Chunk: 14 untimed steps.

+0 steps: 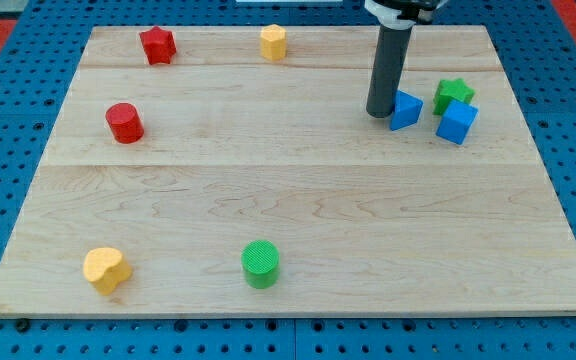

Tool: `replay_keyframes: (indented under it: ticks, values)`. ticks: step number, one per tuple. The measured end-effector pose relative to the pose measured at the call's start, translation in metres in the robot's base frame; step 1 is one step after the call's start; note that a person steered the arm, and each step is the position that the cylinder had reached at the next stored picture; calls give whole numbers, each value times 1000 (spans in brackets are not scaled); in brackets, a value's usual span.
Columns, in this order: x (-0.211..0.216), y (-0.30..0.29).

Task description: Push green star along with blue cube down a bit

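The green star point(454, 94) sits at the view's upper right of the wooden board. The blue cube point(457, 123) lies just below it, touching or nearly touching it. A second blue block, wedge-like, point(405, 110) lies just left of the cube. My tip point(380, 112) stands on the board right against the left side of that blue wedge, well left of the green star and the blue cube.
A red star point(157, 45) and a yellow hexagonal block point(273, 42) lie near the top edge. A red cylinder point(124, 122) is at the left. A yellow heart-like block point(106, 269) and a green cylinder point(261, 264) lie near the bottom edge.
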State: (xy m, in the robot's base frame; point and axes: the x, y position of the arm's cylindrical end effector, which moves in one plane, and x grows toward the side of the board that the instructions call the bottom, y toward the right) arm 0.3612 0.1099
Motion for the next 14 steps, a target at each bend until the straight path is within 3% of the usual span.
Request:
replay_keyframes:
  ticks: [3, 5, 9, 14]
  values:
    - [0, 33]
    - [-84, 24]
    - [-80, 24]
    - [-34, 131]
